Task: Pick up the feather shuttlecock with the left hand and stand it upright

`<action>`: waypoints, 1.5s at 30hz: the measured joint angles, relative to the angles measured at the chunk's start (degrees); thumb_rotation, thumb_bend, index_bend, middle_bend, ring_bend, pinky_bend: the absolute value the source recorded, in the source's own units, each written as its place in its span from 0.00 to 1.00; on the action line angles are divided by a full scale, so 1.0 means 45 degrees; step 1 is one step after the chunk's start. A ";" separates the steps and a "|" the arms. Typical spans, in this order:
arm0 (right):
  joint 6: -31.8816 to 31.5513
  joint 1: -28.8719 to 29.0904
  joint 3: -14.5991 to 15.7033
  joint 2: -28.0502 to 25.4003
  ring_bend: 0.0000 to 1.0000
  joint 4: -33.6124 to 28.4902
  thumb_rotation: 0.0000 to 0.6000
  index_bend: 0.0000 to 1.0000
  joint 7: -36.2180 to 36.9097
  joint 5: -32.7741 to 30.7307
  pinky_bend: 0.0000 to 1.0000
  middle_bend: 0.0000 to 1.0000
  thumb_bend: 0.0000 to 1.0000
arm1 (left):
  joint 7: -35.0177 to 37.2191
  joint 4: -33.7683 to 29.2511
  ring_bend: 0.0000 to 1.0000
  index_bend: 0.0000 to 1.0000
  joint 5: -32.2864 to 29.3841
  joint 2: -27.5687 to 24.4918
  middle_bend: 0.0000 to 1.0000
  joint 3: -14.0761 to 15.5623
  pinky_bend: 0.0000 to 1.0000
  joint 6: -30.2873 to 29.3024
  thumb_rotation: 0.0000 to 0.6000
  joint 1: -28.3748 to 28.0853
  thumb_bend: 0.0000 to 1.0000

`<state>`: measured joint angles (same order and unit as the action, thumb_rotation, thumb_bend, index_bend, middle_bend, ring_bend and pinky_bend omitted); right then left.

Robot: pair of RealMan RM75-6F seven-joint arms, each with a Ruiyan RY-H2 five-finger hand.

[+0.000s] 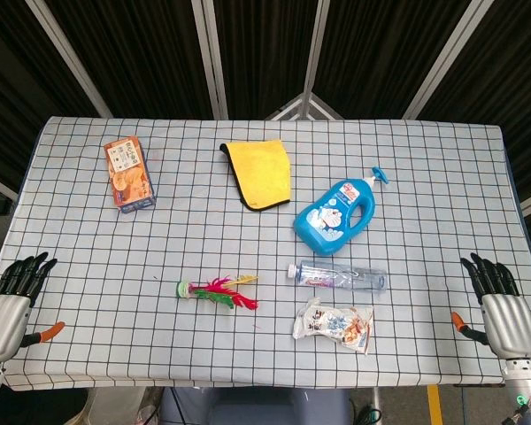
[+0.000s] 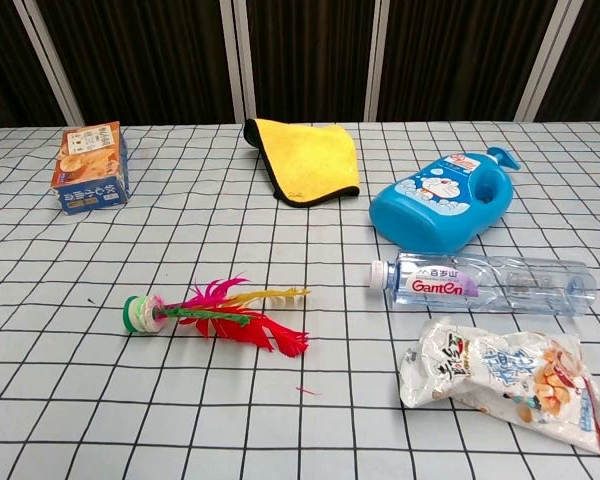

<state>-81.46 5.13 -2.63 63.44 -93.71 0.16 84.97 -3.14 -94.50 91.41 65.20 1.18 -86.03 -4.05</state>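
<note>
The feather shuttlecock [image 1: 214, 291] lies on its side on the checked tablecloth [image 1: 88, 239], near the front-centre of the table; its green-and-white base points toward 9 o'clock and its red, pink and yellow feathers fan out toward 3 o'clock; nothing touches it. The left hand [image 1: 13, 301] rests at the table's front-left corner, at about 9 o'clock from the shuttlecock and well apart from it; its dark fingers are extended and slightly spread, holding nothing. The right hand [image 1: 500, 305] sits at the front-right corner in the same posture; fingers extended, apart, empty. Neither hand appears in the chest view. At 3 o'clock from the shuttlecock lies a clear water bottle [image 1: 338, 276] on its side, cap toward the shuttlecock; just in front of the bottle, a crumpled snack packet [image 1: 334, 324]; at 12 o'clock from the bottle, a blue detergent bottle [image 1: 334, 214] lying down with its pump toward the far right. A folded yellow cloth [image 1: 258, 173] sits at 12 o'clock from the shuttlecock, toward the far edge; an orange box [image 1: 129, 173] stands at about 10 o'clock, far left.
</note>
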 measured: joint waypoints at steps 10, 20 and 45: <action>0.0005 -0.0004 0.0010 -0.0006 0.00 -0.0044 1.00 0.00 -0.0020 0.0004 0.00 0.00 0.33 | 0.0015 -0.0031 0.00 0.00 0.0003 -0.0054 0.00 0.0057 0.00 0.0062 1.00 0.0005 0.11; 0.0052 0.0015 -0.0030 0.0013 0.00 -0.0062 1.00 0.00 0.0041 -0.0093 0.00 0.00 0.33 | -0.0189 -0.0120 0.00 0.00 0.0224 -0.0180 0.00 0.0186 0.00 0.0591 1.00 -0.0280 0.11; -0.0041 -0.0048 -0.0067 -0.0054 0.00 -0.0057 1.00 0.00 0.0391 -0.0112 0.00 0.00 0.33 | -0.6216 -0.2085 0.00 0.38 -0.0782 0.3541 0.00 -0.0951 0.00 0.5246 1.00 -0.3961 0.36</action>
<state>-81.65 4.91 -2.93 63.19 -93.96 1.92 84.47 -31.11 -103.89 87.89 81.13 -3.10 -62.43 -21.88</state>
